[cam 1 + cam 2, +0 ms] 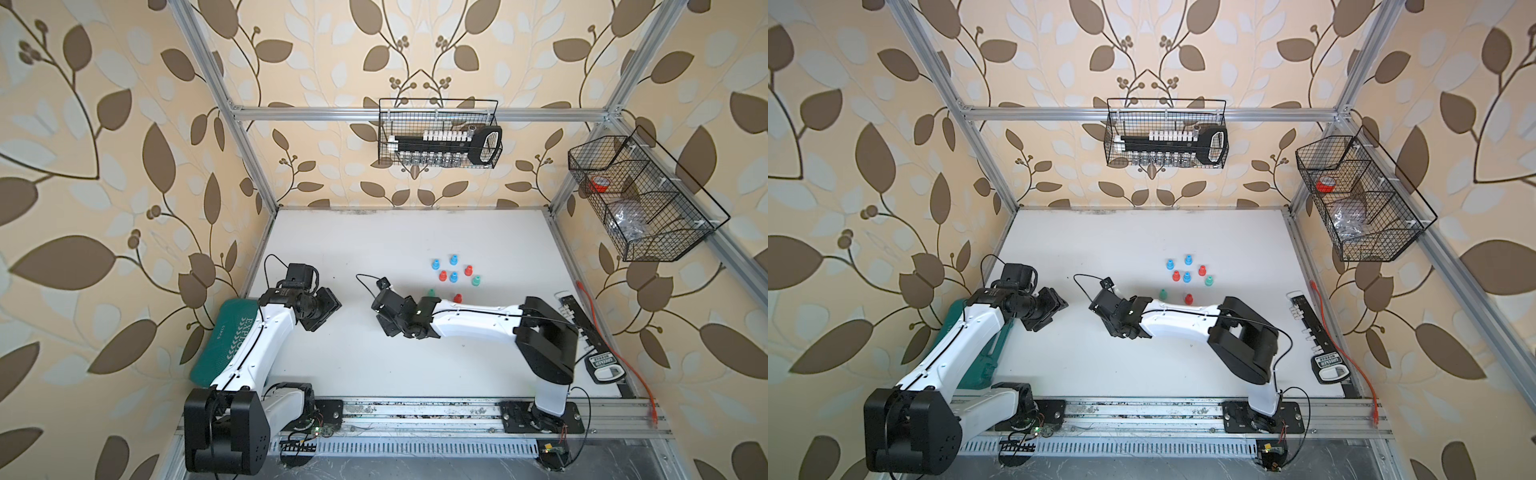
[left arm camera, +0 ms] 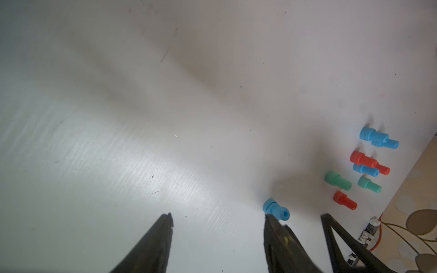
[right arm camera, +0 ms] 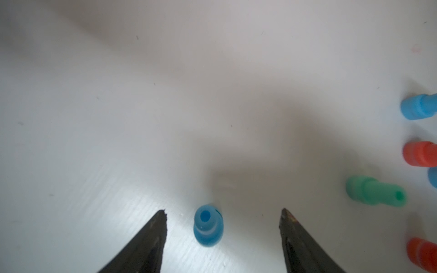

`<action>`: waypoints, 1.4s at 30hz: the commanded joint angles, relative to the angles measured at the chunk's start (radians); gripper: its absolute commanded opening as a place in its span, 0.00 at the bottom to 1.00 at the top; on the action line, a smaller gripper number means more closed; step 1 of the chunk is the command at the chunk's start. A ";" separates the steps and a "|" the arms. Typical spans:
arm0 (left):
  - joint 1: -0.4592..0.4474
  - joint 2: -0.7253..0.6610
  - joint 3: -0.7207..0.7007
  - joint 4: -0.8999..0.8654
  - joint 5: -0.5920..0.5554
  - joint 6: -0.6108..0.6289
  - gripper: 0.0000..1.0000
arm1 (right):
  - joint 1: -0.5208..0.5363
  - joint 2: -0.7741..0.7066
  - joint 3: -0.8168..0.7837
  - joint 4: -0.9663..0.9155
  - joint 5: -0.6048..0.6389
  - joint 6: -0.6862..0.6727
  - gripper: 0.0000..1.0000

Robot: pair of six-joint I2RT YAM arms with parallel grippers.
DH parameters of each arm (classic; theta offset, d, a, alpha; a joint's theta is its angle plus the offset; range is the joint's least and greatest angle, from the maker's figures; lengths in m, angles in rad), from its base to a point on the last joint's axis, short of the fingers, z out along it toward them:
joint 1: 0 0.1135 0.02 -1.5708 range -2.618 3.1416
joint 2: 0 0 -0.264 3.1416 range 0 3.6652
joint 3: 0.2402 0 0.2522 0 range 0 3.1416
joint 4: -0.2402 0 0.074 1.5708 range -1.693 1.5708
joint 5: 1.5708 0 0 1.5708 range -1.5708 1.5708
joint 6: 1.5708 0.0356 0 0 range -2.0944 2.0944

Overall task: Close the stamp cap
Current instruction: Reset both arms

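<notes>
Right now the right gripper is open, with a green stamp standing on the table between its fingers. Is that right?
Not quite. The right gripper is open, but what stands on the table between its fingers is a blue stamp, not a green one. The green stamp stands apart, off to the side. The right wrist view shows it.

Red stamps (image 3: 419, 154) cut off by pic edge.

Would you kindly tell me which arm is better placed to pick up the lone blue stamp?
Right, probably: the blue stamp stands centred between the right gripper's open jaws, whereas it sits off-centre, at one tip of the left gripper.
</notes>
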 commanded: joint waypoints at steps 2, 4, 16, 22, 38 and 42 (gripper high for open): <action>0.012 -0.111 0.064 0.126 -0.201 0.113 0.69 | -0.063 -0.306 0.066 -0.120 0.116 -0.074 0.84; 0.012 -0.172 0.028 0.208 -0.347 0.131 0.78 | -0.149 -0.459 0.026 -0.142 0.184 -0.101 0.90; 0.012 0.033 -0.328 0.794 -0.570 0.339 0.99 | -0.745 -0.939 -1.048 0.701 0.195 -0.427 0.99; 0.013 0.181 -0.363 1.130 -0.594 0.473 0.99 | -0.795 -0.500 -0.878 0.910 0.131 -0.443 0.99; -0.041 0.380 -0.382 1.415 -0.392 0.642 0.99 | -1.062 -0.312 -0.913 1.201 -0.396 -0.440 0.99; -0.039 0.381 -0.385 1.417 -0.370 0.647 0.99 | -1.063 -0.315 -0.914 1.198 -0.397 -0.440 0.99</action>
